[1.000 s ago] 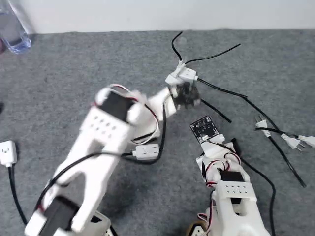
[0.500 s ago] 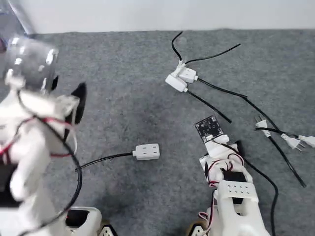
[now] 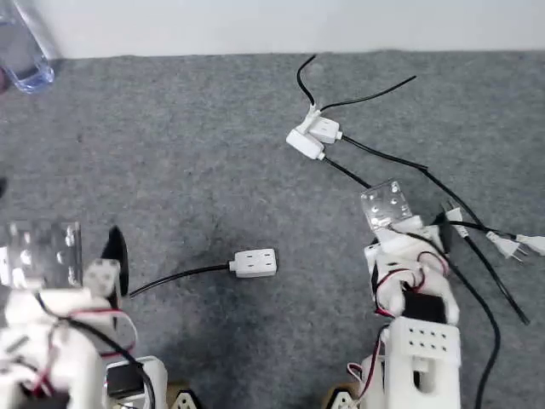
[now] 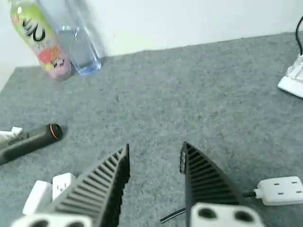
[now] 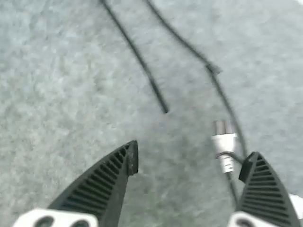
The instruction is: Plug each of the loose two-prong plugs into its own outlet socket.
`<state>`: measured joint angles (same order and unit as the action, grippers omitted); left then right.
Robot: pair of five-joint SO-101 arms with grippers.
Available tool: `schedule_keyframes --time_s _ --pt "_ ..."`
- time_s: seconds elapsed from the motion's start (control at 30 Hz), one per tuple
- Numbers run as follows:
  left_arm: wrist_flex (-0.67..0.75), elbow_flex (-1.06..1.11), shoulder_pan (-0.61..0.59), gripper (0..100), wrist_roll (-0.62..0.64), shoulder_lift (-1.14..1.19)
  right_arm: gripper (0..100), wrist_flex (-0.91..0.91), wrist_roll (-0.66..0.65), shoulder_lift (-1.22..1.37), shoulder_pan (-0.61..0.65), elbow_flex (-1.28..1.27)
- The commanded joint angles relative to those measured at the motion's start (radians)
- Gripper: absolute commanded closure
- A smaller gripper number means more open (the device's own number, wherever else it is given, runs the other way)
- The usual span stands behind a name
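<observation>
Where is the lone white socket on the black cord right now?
In the high view the socket lies flat on the carpet, midway between the two arms, its cord trailing toward the left arm.

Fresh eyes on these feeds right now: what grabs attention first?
The white outlet socket lies alone and unplugged in the middle of the table. At the right side lie three loose two-prong plugs, and the right gripper hangs open over one of them. Toward the far edge a plug and socket pair appears already joined.
</observation>
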<state>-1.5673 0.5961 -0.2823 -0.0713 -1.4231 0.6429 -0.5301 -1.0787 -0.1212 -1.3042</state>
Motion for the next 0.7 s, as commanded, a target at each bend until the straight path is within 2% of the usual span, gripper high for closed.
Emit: schedule_keyframes --time_s 0.0,0.13,0.23,0.4,0.67 --pt "0.103 0.211 -0.006 83 0.014 -0.239 66.0 0.237 0.012 -0.143 -0.015 0.153" --pt "0.178 0.34 -0.031 83 -0.028 -0.405 66.0 0.418 0.009 -0.28 -0.012 0.261" --pt "0.23 0.441 -0.037 83 -0.071 -0.382 66.0 0.518 0.006 -0.36 -0.013 0.298" --pt "0.373 0.622 -0.037 83 -0.069 -0.371 66.0 0.616 0.014 -0.461 -0.018 0.298" --pt "0.42 0.734 -0.038 83 0.199 -0.373 66.0 0.687 0.103 -0.615 -0.018 0.296"
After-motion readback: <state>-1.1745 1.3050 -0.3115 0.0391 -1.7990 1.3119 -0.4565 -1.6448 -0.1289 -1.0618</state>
